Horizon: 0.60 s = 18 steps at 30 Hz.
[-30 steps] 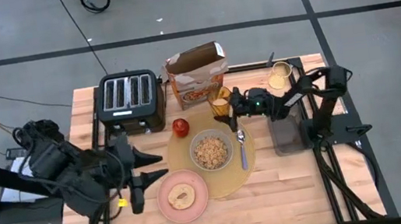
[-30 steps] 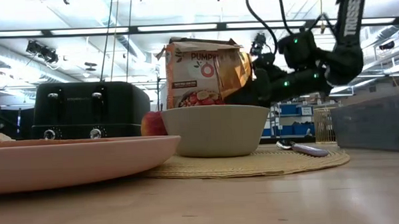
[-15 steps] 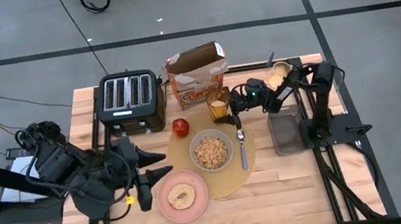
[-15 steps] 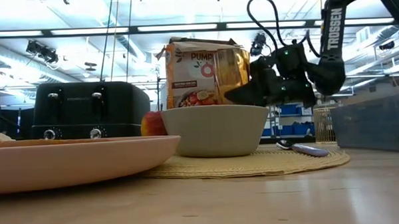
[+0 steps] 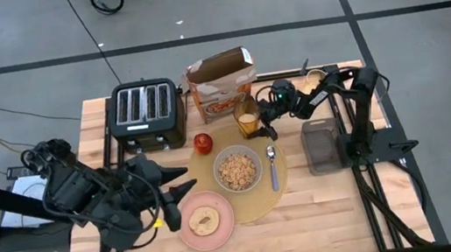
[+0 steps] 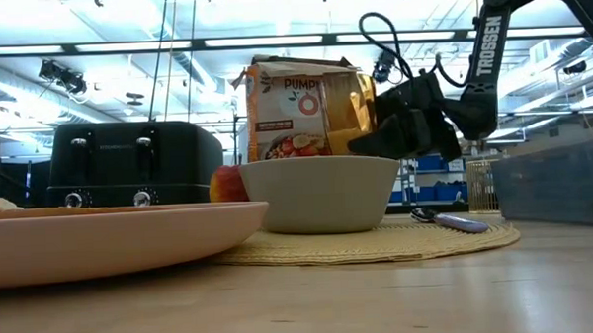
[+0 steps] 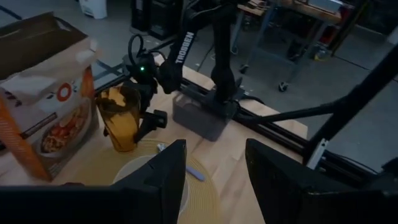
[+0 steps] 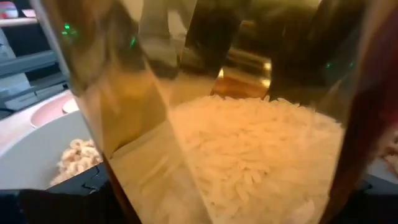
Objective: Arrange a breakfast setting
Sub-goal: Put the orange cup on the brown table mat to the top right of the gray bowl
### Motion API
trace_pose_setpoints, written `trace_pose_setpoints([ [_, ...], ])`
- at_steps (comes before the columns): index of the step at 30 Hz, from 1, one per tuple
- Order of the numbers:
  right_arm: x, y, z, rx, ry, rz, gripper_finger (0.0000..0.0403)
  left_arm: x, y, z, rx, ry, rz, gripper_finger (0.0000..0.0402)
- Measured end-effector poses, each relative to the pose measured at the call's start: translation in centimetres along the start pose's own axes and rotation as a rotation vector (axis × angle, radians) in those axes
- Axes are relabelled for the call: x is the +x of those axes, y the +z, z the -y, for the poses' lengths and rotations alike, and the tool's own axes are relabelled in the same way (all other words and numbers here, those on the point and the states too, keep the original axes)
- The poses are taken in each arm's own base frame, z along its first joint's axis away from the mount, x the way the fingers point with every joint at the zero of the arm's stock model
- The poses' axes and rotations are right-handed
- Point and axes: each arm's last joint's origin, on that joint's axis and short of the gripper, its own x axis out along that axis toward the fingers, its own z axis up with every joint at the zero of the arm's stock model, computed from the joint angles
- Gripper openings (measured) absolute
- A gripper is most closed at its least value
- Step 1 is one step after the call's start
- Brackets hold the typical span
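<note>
On the desk (image 5: 326, 209), upper centre of my overhead view, my right gripper (image 5: 261, 114) pinches the amber glass (image 5: 247, 118); left gripper (image 5: 175, 193) spread.

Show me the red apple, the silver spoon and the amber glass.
red apple (image 5: 202, 142): high view, its top.
silver spoon (image 5: 272, 168): high view, mid-handle.
amber glass (image 7: 120, 119): left wrist view, its side wall.
</note>
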Motion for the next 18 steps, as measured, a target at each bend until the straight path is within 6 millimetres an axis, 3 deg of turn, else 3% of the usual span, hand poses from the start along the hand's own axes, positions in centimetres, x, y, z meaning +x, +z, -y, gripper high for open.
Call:
trace_pose_setpoints([
  [8, -0.1, -0.9, 0.0, -0.053, 0.001, -0.057, 0.0343, 0.9, 0.4, -0.4, -0.005, 0.037, 0.01, 0.0172],
  [18, 0.9, -3.9, 1.1, 0.005, -0.027, -0.044, 0.0343, 0.9, 0.4, -0.4, 0.002, 0.038, 0.009, 0.0172],
])
